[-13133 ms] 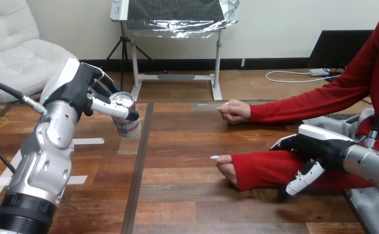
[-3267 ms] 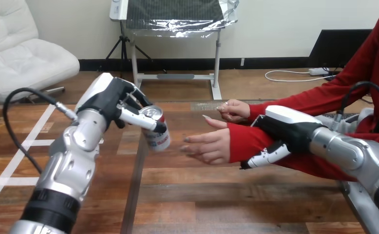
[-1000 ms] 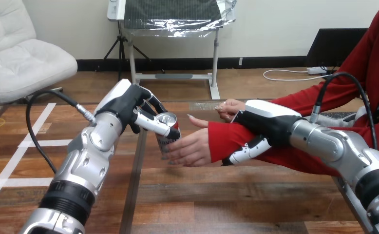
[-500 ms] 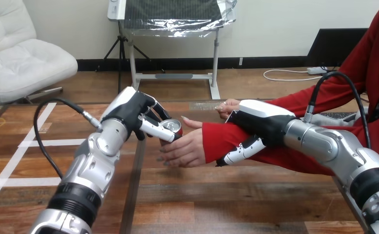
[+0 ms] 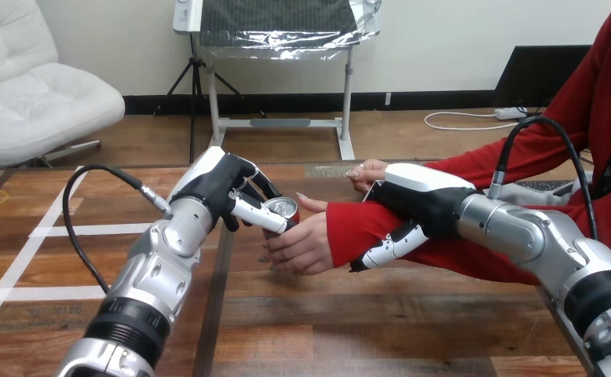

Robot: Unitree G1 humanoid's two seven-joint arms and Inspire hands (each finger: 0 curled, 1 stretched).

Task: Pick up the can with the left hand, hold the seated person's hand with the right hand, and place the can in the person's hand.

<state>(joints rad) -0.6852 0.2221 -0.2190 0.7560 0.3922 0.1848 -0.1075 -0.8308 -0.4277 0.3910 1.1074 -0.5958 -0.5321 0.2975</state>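
Gripping the can (image 5: 282, 209) in the left hand (image 5: 222, 187), fingers and thumb curled round it, raised clear of the desk (image 5: 365, 330). Pressed against the palm of the person's hand (image 5: 301, 245), cupped round the can's lower side. Clasping the red-sleeved wrist (image 5: 348, 229) further right with the right hand (image 5: 420, 206), fingers over, thumb under.

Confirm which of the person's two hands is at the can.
The nearer hand, mid-view: its fingers touch the can in the left hand, and the right hand grips its wrist. The farther hand sits behind, clear of the can.
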